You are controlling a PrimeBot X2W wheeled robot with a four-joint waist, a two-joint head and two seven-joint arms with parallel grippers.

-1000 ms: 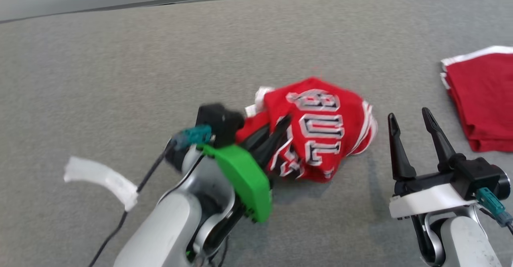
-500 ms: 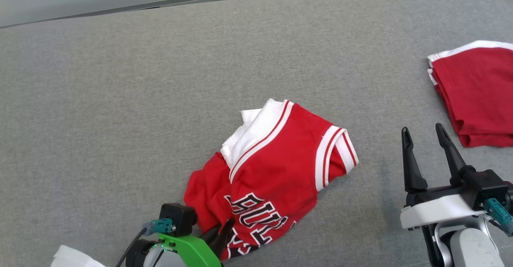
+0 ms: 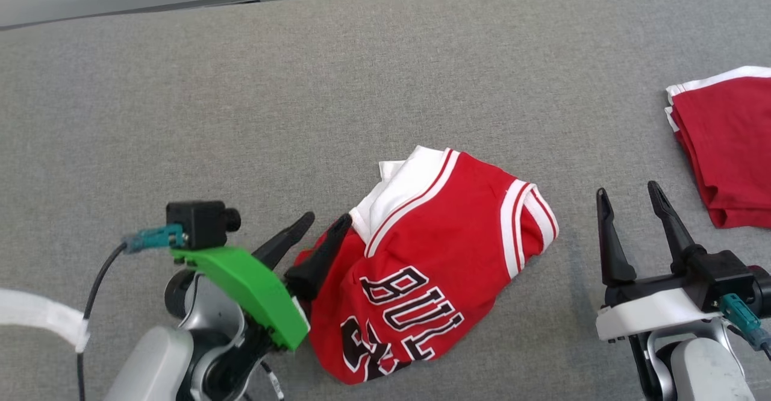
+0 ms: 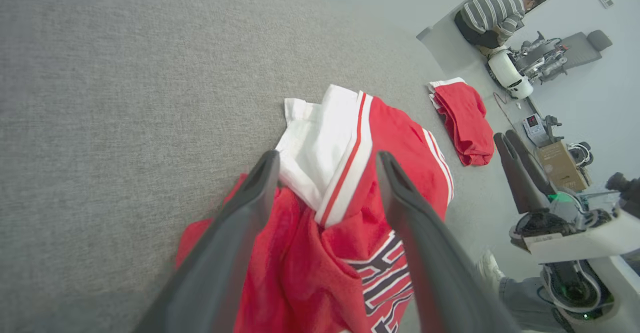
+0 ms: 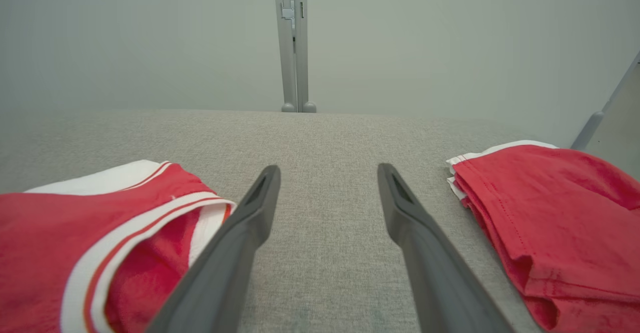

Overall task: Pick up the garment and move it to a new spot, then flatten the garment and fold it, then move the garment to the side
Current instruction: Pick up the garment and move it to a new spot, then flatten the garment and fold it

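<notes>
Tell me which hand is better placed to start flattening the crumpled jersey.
Left, probably. The left hand stands open right over the jersey, fingers straddling its bunched end. The right hand, also open, sits apart from the cloth.

The bench [image 3: 241, 88] is covered in grey woven cloth, matt and coarse-grained. The garment [image 3: 446, 250] is matt red knit cloth with smooth white trim. The left gripper [image 3: 328, 216] has matt dark plastic fingers and a smooth green plastic bracket [image 3: 247, 280].
</notes>
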